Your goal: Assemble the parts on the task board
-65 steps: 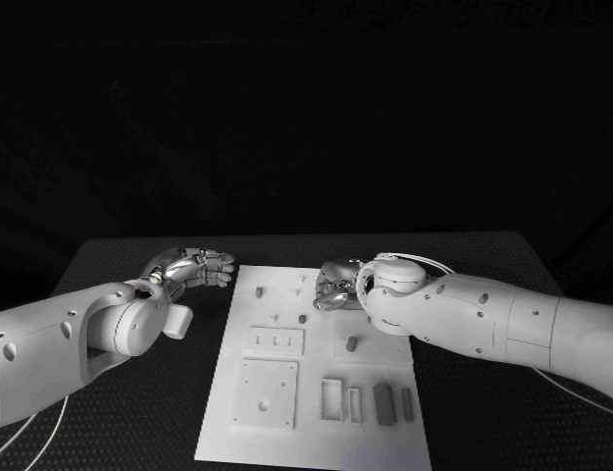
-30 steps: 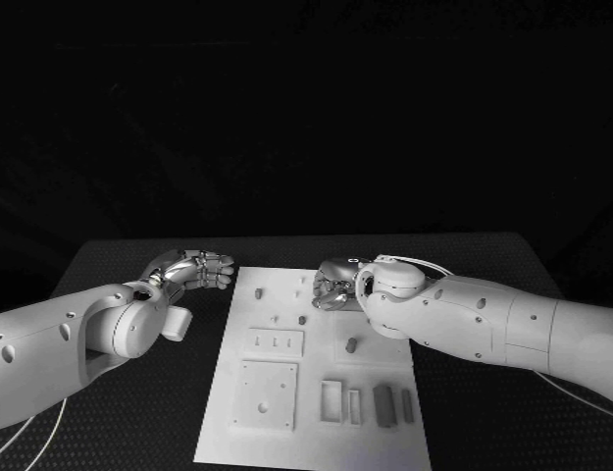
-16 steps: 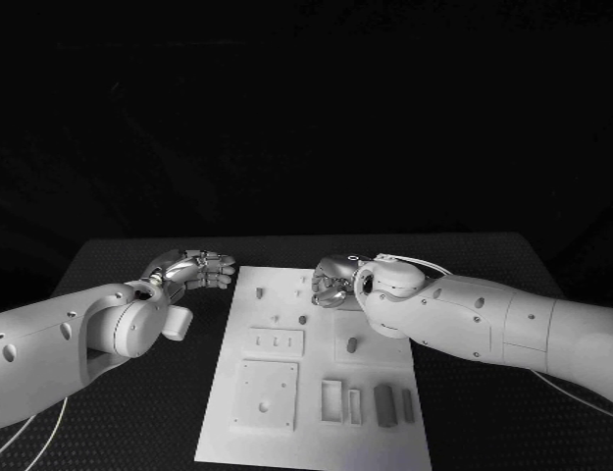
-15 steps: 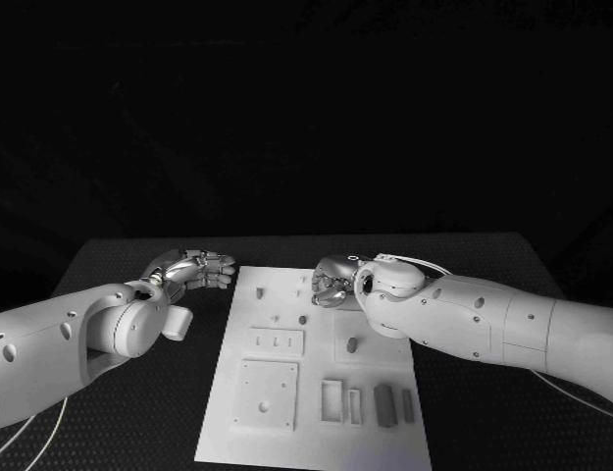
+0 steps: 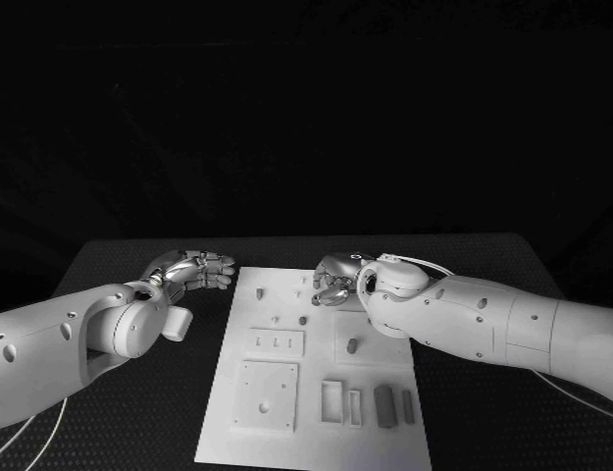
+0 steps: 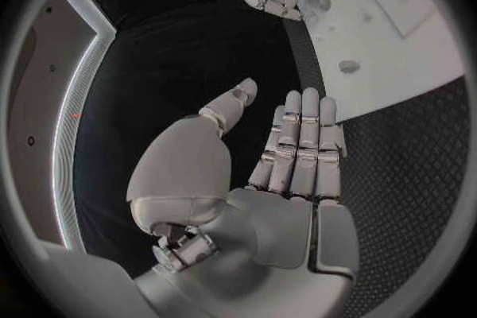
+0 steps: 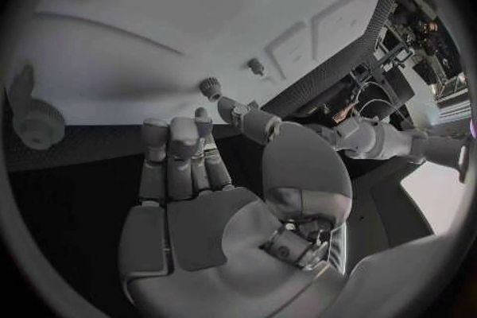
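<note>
A: Left hand (image 5: 193,268)?
B: Off the task board's (image 5: 285,422) left edge, over the black table (image 5: 136,392). Wrist view: fingers (image 6: 303,145) straight, side by side, thumb apart, holding nothing.
A: Right hand (image 5: 337,279)?
B: Over the board's far end. Fingers (image 7: 177,151) curled partway, nothing in them; palm bare.
A: Parts?
B: On the board: small pegs (image 5: 260,291) at the far end, a peg (image 5: 351,344) mid-board, dark bars (image 5: 385,403) near the front right, beside rectangular slots (image 5: 332,399).

A robot lab; black table (image 5: 490,265) with a white task board (image 5: 377,442) against dark backdrop.
</note>
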You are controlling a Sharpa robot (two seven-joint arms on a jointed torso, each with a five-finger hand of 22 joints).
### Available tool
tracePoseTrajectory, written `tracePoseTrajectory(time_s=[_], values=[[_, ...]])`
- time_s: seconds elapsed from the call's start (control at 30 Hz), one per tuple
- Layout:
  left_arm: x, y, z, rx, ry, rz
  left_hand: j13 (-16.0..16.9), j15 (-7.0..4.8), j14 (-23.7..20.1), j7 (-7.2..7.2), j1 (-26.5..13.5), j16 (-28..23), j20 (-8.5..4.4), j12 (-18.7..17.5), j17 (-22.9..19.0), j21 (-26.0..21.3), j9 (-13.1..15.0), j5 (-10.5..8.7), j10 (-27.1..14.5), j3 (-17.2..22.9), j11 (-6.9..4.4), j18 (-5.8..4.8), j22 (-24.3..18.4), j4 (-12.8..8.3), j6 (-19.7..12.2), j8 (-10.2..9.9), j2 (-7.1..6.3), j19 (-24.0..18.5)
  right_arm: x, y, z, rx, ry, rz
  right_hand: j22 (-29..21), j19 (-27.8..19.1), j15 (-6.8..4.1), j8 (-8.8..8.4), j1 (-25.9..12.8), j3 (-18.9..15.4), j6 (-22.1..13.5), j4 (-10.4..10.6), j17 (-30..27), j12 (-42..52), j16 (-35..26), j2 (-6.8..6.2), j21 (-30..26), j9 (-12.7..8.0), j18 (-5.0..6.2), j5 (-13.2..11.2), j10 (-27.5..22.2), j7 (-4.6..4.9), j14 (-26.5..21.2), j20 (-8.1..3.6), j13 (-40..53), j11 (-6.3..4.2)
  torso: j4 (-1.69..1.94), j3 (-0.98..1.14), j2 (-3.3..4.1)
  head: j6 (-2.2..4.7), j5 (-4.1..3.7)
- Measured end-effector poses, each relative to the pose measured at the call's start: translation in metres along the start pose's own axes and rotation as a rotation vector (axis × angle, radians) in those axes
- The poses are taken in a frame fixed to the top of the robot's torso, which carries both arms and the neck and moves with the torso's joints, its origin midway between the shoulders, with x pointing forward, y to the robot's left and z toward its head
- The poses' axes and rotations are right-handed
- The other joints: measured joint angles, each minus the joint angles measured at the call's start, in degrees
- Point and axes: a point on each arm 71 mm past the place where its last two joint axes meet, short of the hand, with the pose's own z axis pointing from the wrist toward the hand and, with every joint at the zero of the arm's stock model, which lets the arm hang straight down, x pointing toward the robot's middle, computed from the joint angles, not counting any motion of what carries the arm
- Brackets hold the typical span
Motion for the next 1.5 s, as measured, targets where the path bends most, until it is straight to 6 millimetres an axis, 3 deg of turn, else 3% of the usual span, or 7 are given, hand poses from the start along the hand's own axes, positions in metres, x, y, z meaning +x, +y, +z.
tracePoseTrajectory(time_s=[0.13,0.3,0.4,0.7,0.8,1.07,1.5], values=[[0.000,0.000,0.000,0.000,0.000,0.000,0.0,0.00,0.0,0.00,0.0,0.0,0.00,0.0,0.0,0.0,0.1,0.00,0.0,0.0,0.00,-0.01,0.0,0.0,0.0,0.0,0.00,0.0,-0.002,-0.007,-0.004,-0.021,-0.022,0.013,0.2,0.5,-0.32,0.83,1.1,-1.7,0.2,-2.0,0.1,0.8,0.0,-1.86,0.0,0.3,0.00,0.0,0.4,0.22,0.3,-0.28,-0.3,-0.44,0.00,0.01,-0.01,0.03,0.07],[-0.002,0.000,-0.001,0.000,-0.004,0.003,0.0,0.00,0.0,0.00,0.0,0.0,0.00,-0.2,0.0,0.0,0.0,0.00,0.0,0.0,0.00,-0.03,0.0,0.0,0.0,0.0,0.00,0.0,-0.006,-0.011,-0.006,-0.071,-0.073,0.023,0.4,0.7,-0.51,1.64,2.1,-10.0,1.2,-6.3,0.1,1.2,0.0,-4.03,0.0,0.5,-0.04,0.0,0.5,0.01,0.5,-0.31,-1.0,-0.54,-0.05,0.04,-0.01,0.17,0.27],[-0.003,0.000,-0.001,0.000,-0.004,0.005,0.0,0.00,0.0,0.00,0.0,0.0,0.00,-0.2,0.0,0.0,0.0,0.00,0.0,0.0,0.00,-0.03,0.0,0.0,0.0,0.0,0.00,0.0,-0.008,-0.012,-0.006,-0.097,-0.105,0.022,0.5,0.8,-0.62,2.31,3.2,-13.4,2.5,-6.7,0.1,1.5,0.0,-5.20,0.0,0.8,-0.10,0.0,0.7,-0.28,0.8,-0.41,-1.3,-0.73,-0.11,0.05,-0.02,0.24,0.32],[-0.002,0.000,-0.001,0.005,-0.001,0.015,0.0,0.00,0.0,0.00,0.0,0.0,0.00,-0.2,0.0,0.0,0.0,0.00,0.0,0.0,0.00,-0.05,0.0,0.0,0.0,0.0,0.00,0.0,0.011,-0.011,-0.005,-0.143,-0.153,-0.001,0.5,0.2,-0.62,2.31,3.5,-14.1,2.6,-6.8,0.1,1.6,0.0,-5.49,0.0,0.8,-0.33,0.0,0.9,-0.30,0.8,-0.54,-1.3,-0.93,-0.05,0.07,-0.02,0.23,0.26],[-0.002,0.000,0.000,0.006,-0.001,0.017,0.0,0.00,0.0,0.00,0.0,0.0,0.00,-0.2,0.0,0.0,0.1,0.00,0.0,0.0,0.00,-0.05,0.0,0.0,0.0,0.0,0.00,0.0,0.016,-0.011,-0.005,-0.151,-0.163,-0.011,0.7,0.2,-1.17,3.46,4.9,-16.6,3.9,-6.9,0.1,2.1,0.0,-7.42,0.0,1.3,-0.33,0.0,1.6,-1.21,0.9,-0.54,-1.3,-1.62,0.02,0.08,-0.01,0.12,0.32],[-0.002,0.000,0.000,0.007,-0.001,0.023,0.1,0.00,0.0,0.00,0.0,0.0,0.00,-0.2,0.0,0.0,0.2,0.00,0.0,0.0,0.00,-0.07,0.0,0.0,0.0,0.0,0.00,0.0,0.026,-0.009,-0.004,-0.164,-0.171,-0.024,0.7,0.5,-2.44,4.79,7.9,-21.8,6.7,-6.8,0.1,2.5,0.1,-5.23,0.0,1.7,-0.30,0.0,2.9,-3.15,1.8,-1.15,-2.3,-2.90,0.07,0.04,0.03,-0.07,0.51],[-0.002,0.001,0.000,0.008,-0.001,0.025,0.1,0.00,0.0,0.00,0.0,0.0,0.00,-0.2,0.1,0.0,0.2,0.00,0.0,0.0,0.00,-0.08,0.0,0.0,0.0,0.0,0.00,0.0,0.027,-0.011,-0.003,-0.167,-0.172,-0.036,0.5,0.8,-2.65,4.80,9.9,-17.0,8.6,-6.3,0.0,2.5,0.1,-1.12,-0.5,1.1,-0.26,0.0,3.3,-3.44,2.0,-1.44,-3.0,-3.28,-0.01,-0.03,0.02,-0.14,0.61]])
